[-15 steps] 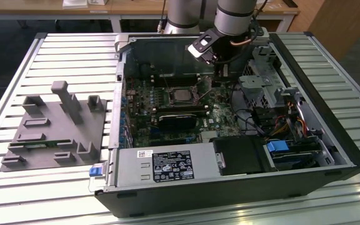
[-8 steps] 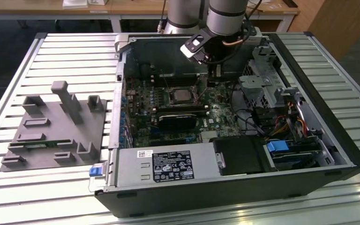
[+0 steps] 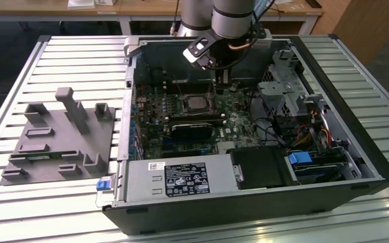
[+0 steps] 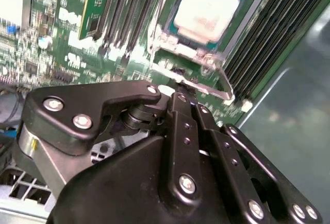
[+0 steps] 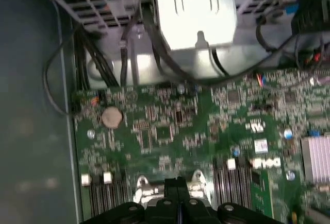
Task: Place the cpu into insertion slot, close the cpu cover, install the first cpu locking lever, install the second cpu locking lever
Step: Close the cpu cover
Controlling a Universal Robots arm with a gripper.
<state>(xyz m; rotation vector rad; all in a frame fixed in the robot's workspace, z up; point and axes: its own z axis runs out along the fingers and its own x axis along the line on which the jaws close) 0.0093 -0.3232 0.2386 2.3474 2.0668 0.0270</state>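
The cpu (image 4: 206,7) is seen seated in the insertion slot (image 3: 182,105), inside the open computer case (image 3: 248,212) that is carried on the slatted tabletop (image 3: 73,55). The cpu cover (image 4: 193,80) appears to be still raised beside the chip, with the silvery top lying uncovered. The claw (image 4: 180,94) is held with its fingers pressed together and nothing is gripped. Its tips are placed just at the near edge of the cover's frame.

Whether either locking lever is latched cannot be told. If the cover is pressed off-centre by the closed tips, the frame could be skewed and the chip shifted in its socket, with pins likely bent. The thin metal edge offers little purchase, so the tips could be slid off onto the green circuit board (image 5: 165,126) and small parts scraped. The long memory slots (image 4: 268,33) just beside could also be struck by the claw's broad body.
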